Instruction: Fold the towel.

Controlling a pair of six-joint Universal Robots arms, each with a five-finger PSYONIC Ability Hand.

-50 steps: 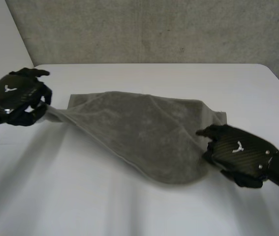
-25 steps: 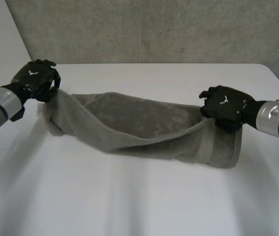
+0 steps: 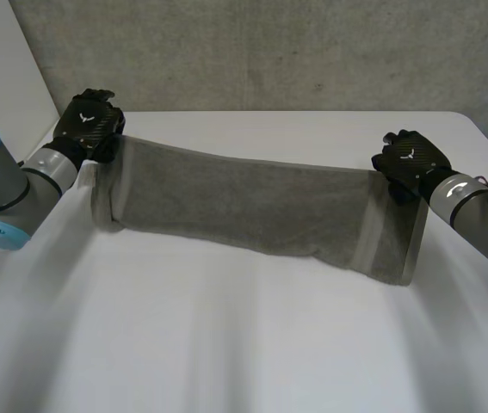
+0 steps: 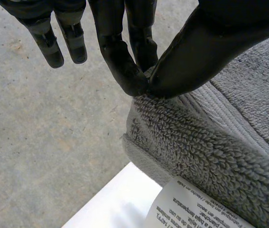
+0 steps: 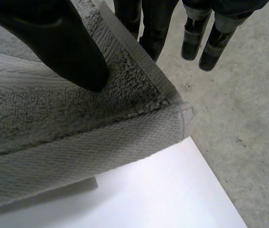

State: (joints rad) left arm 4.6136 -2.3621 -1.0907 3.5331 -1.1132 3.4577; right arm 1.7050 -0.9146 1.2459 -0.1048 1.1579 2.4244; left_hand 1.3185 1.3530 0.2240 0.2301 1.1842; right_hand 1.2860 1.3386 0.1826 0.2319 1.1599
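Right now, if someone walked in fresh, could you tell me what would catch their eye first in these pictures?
The grey towel draws the eye first, stretched in a long band over the far part of the white table. The left hand pinches one end corner and the right hand pinches the other. A white printed label shows on the towel near the left hand's corner.

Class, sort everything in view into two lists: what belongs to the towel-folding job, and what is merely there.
Belongs to the job:
towel
left hand, pinching one corner
right hand, pinching another corner

Merely there:
white table
grey wall
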